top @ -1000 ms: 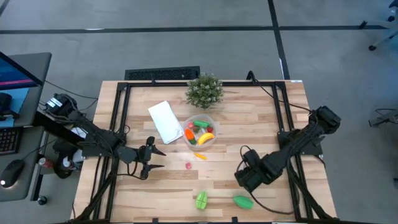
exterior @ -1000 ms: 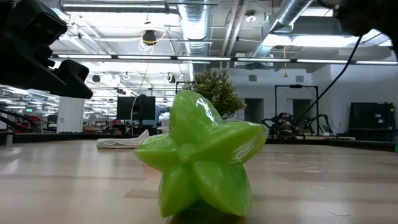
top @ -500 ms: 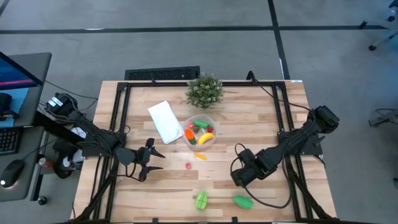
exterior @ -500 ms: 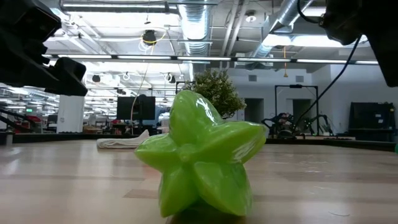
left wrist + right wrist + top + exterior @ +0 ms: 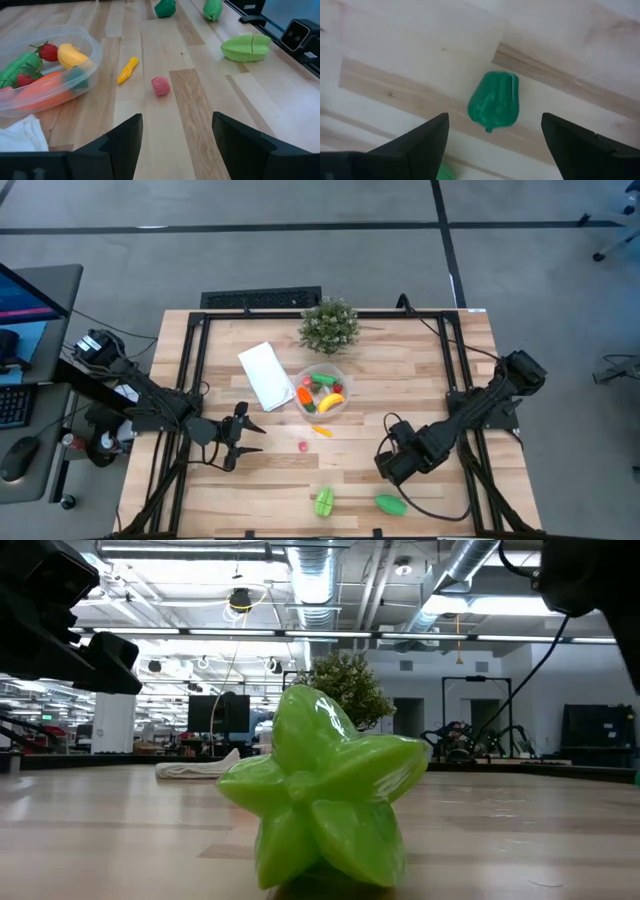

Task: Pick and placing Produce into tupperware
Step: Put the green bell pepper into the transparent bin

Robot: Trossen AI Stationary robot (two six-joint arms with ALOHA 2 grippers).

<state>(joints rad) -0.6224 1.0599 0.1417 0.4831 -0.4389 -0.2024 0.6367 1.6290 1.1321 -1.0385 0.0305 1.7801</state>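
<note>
Right claw (image 5: 492, 145) spread open above green pepper (image 5: 495, 104), apparently not touching, high view hides the fingers

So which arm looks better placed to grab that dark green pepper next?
The right. Its tool hangs open directly over the green pepper, which lies between its fingers in the wrist view. The left tool waits across the table.

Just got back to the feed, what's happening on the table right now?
The tupperware already holds several toy fruits and vegetables. The right gripper hangs open above a green pepper lying on the wood, with nothing in its fingers. The left gripper waits open, facing a small red piece and a yellow piece lying loose beside the tupperware. A light green piece sits near the table's front edge.
</note>
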